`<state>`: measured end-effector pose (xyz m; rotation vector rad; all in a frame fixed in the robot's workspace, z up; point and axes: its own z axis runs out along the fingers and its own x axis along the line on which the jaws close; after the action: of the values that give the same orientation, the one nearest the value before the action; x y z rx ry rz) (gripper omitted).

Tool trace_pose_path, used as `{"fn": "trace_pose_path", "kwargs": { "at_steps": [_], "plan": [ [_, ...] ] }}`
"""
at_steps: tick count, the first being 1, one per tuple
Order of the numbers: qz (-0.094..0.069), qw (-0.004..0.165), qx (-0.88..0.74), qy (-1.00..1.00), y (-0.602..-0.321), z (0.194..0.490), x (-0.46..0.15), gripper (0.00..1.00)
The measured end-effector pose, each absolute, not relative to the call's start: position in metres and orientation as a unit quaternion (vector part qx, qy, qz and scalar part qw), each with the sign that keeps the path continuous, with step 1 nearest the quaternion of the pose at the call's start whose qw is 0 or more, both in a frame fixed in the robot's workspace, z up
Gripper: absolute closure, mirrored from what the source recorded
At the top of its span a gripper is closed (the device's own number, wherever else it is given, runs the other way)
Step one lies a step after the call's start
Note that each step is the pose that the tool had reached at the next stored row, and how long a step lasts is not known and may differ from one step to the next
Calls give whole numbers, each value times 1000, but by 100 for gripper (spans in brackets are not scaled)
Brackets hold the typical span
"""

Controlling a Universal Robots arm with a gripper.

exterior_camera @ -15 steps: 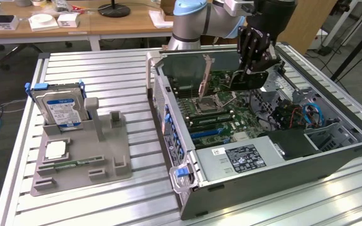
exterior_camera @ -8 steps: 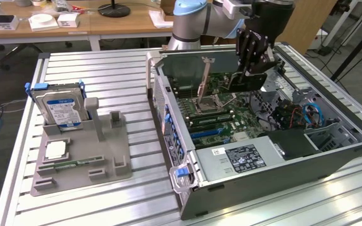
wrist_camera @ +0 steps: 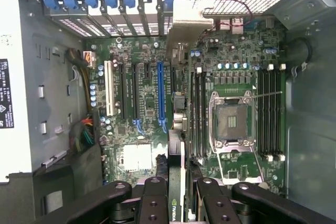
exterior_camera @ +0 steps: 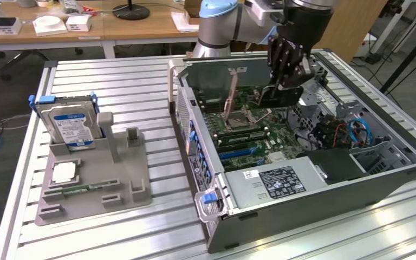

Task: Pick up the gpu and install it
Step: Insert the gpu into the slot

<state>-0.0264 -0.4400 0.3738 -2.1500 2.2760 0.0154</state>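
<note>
The gpu [exterior_camera: 280, 97] is held clamped on edge between the gripper [exterior_camera: 286, 76] fingers [wrist_camera: 152, 203], above the motherboard [wrist_camera: 142, 108] inside the open computer case [exterior_camera: 381, 179]. Its long axis is aligned with the expansion slots, the metal bracket end toward the blue-clipped rear wall. Whether a slot is touched cannot be told. A hard drive [exterior_camera: 67, 124] is stood in a grey holder [exterior_camera: 121, 184] outside.
</note>
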Motion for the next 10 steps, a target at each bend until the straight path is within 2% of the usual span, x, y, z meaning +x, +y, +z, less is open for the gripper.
{"fn": "trace_pose_path", "kwargs": {
  "at_steps": [10],
  "plan": [
    [5, 5, -687, 727, -439, 373, -27, 74]
  ]
}}
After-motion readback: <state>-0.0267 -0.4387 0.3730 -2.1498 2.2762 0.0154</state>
